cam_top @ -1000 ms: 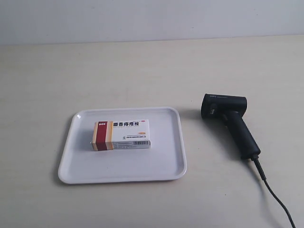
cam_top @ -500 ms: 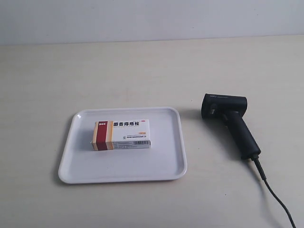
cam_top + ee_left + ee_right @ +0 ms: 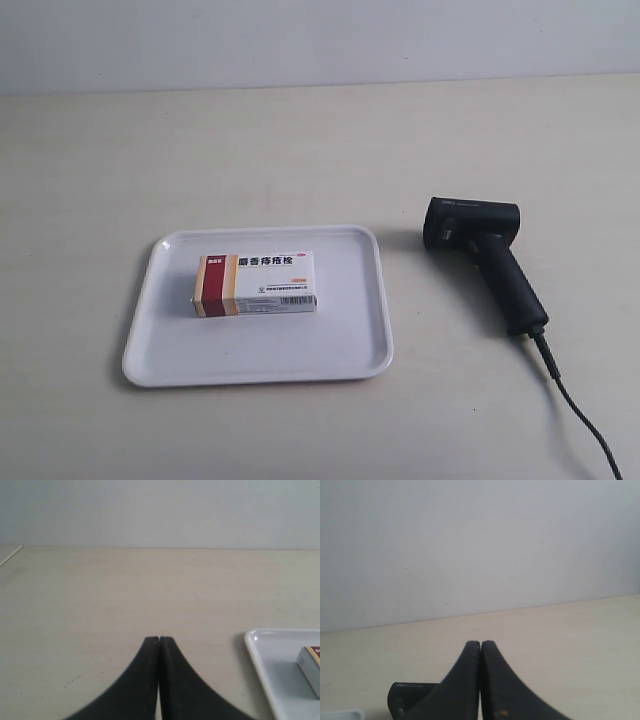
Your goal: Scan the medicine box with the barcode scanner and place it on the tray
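Note:
The white medicine box (image 3: 256, 284) with its dark red and tan band lies flat on the white tray (image 3: 350, 340). The black barcode scanner (image 3: 485, 256) lies on the table beside the tray, its cable (image 3: 578, 415) trailing off. No arm shows in the exterior view. My left gripper (image 3: 159, 639) is shut and empty above bare table, with the tray's corner (image 3: 260, 647) and one end of the box (image 3: 311, 667) off to one side. My right gripper (image 3: 480, 643) is shut and empty, with the scanner's head (image 3: 407, 697) partly hidden behind its fingers.
The pale wooden table (image 3: 300, 150) runs back to a plain white wall (image 3: 320, 40). A thin pale stick (image 3: 11, 556) lies at the table's far edge in the left wrist view.

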